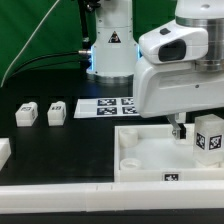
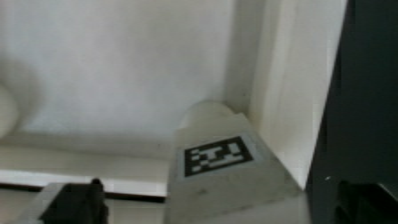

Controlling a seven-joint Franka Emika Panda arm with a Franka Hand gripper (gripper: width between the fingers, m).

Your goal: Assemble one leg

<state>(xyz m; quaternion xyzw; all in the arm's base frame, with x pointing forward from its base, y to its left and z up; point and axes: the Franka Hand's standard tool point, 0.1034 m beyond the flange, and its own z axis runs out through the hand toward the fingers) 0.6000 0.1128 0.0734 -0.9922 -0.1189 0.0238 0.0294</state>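
Observation:
A white leg (image 1: 208, 135) with a black-and-white tag stands upright on the large white panel (image 1: 150, 160), near the corner at the exterior view's right. My gripper (image 1: 184, 128) is lowered over it. In the wrist view the leg (image 2: 228, 165) sits between my two dark fingertips (image 2: 75, 202), with a gap showing on each side, so the gripper (image 2: 214, 208) is open around it. Two more legs (image 1: 26, 114) (image 1: 56, 112) lie on the black table at the exterior view's left.
The marker board (image 1: 108, 106) lies behind the panel in the middle. Another white part (image 1: 3, 152) pokes in at the exterior view's left edge. The robot base (image 1: 112, 50) stands at the back. The panel's raised rim (image 2: 267, 60) runs beside the leg.

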